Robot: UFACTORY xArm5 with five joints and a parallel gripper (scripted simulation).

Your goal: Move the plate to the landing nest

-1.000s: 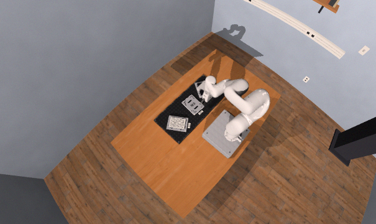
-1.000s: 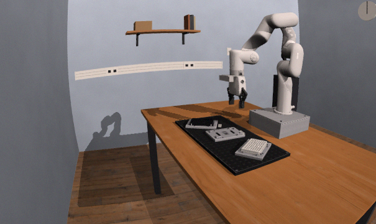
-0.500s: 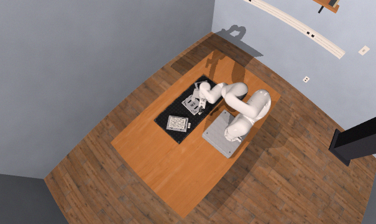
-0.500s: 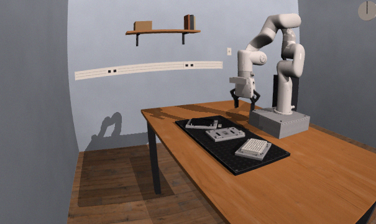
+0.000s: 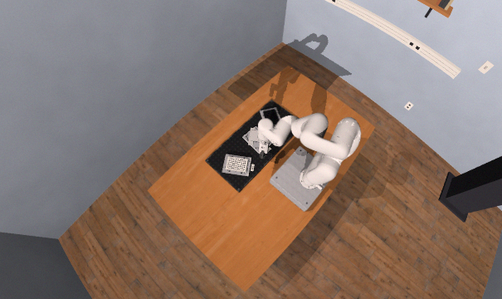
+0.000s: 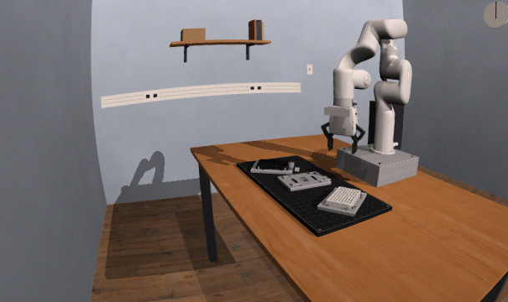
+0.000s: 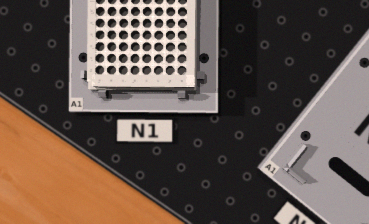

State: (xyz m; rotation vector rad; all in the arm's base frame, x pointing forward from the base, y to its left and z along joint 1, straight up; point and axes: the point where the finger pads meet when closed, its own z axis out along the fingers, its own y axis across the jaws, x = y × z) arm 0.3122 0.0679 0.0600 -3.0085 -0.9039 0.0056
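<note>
The black plate C51 (image 5: 270,113) (image 6: 272,166) sits on nest N2 at the far end of the black deck mat (image 5: 223,151) (image 6: 321,222) (image 7: 235,165). The white plate C15 (image 5: 236,164) (image 6: 343,198) (image 7: 140,40) sits in nest N1 (image 7: 210,95), above the N1 sign (image 7: 144,130). The empty grey nest N3 (image 6: 305,183) (image 7: 335,135) lies between them, with its A1 mark (image 7: 269,168) at a corner. My gripper (image 5: 260,153) (image 6: 342,143) is open and empty. It hangs high over the mat between N1 and N3. Its fingers do not show in the wrist view.
The grey robot base block (image 5: 289,183) (image 6: 377,165) stands beside the mat on the wooden table (image 5: 217,224) (image 6: 405,235) (image 7: 35,175). The arm's links hang over N3 in the overhead view. A wall shelf is far behind.
</note>
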